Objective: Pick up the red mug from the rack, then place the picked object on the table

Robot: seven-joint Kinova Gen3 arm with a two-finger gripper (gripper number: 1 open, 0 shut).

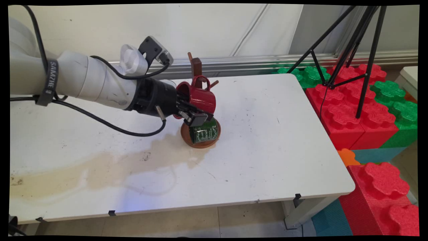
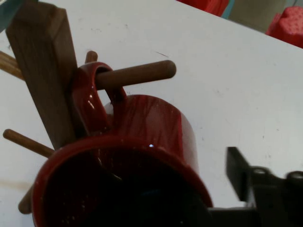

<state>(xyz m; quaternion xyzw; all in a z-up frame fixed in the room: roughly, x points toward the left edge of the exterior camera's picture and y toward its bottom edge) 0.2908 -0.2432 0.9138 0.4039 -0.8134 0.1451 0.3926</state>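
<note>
Red mug (image 1: 199, 97) hangs on a wooden mug tree (image 1: 195, 65) that stands a little toward 9 o'clock from the middle of the white table (image 1: 267, 150).

A broad brownish shadow (image 1: 100, 167) spreads over the table from the tree's foot out toward 8 o'clock. Off the table's 3 o'clock edge lie stacked red and green foam blocks (image 1: 351, 110), with a black tripod (image 1: 364, 67) standing on them. The white arm (image 1: 83, 78) reaches in from 9 o'clock, black cables (image 1: 100, 120) drooping beneath it.

The mug tree's square post rises at 12 o'clock behind the mugs, and its round base (image 1: 187, 139) lies flat on the table. In the hand view a round peg (image 2: 137, 73) sticks out from the post (image 2: 42, 71) and passes through the red mug's handle.

The red mug's (image 2: 151, 137) long axis lies nearly level. Its open mouth faces 9 o'clock, straight at the hand camera, its bottom points to 3 o'clock, and its handle is at 12 o'clock, hooked on the peg.

A dark green mug (image 1: 204, 131) with white lettering hangs lower, at 6 o'clock from the red one, on its side just above the base; whether it touches the base cannot be told.

The gripper (image 1: 195, 117) sits at the red mug's mouth, about its 7 o'clock, between the two mugs. It is shut; whether it grips the rim cannot be told.
</note>
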